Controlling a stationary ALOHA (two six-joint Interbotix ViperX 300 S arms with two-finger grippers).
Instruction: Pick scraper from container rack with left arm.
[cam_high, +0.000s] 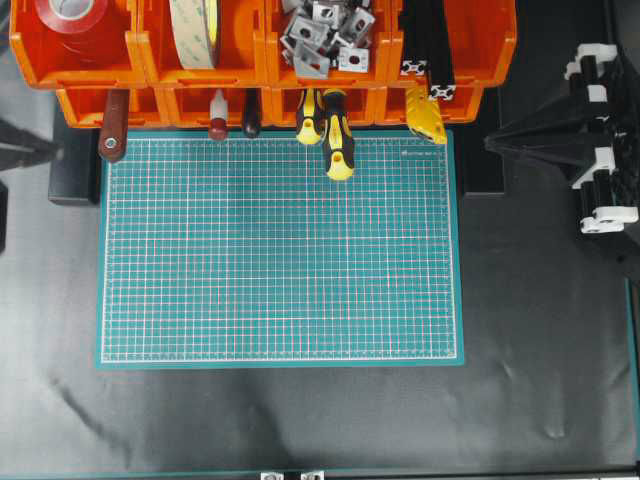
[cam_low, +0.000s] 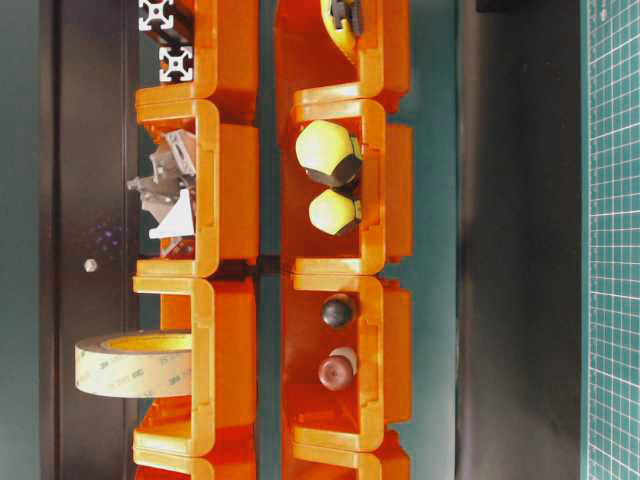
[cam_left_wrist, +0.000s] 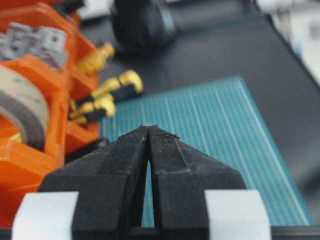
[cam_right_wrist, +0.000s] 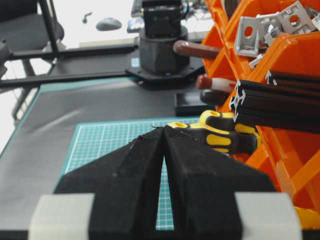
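While both arms hang back from the work, the scraper (cam_high: 112, 128) sits in the leftmost bin of the lower tier of the container rack (cam_high: 100, 72), its reddish-brown wooden handle sticking out over the far left corner of the green mat (cam_high: 280, 250), the ringed hole at the handle's end just off the mat's edge. Its blade is hidden inside the bin.

Next along that lower tier, to the right of the scraper, stand a small red-knobbed tool (cam_high: 217, 118) and a dark-handled one (cam_high: 251, 115), then two yellow-and-black screwdrivers (cam_high: 337, 135) whose handles reach onto the mat.

In the upper tier of the rack I can see a roll of red tape (cam_high: 72, 15), a roll of beige tape (cam_high: 195, 30), a heap of grey metal brackets (cam_high: 325, 35) and black slotted bars (cam_high: 430, 50).

From its own wrist camera, the left gripper (cam_left_wrist: 149, 127) has its fingers (cam_left_wrist: 120, 165) clenched tip to tip on nothing, poised to the left of the mat with the rack off to its left. The right gripper (cam_right_wrist: 162, 131) is likewise pressed shut and empty, well apart from the scraper; from overhead it rests at the right edge of the tabletop (cam_high: 540, 350), beside the rack's right end.
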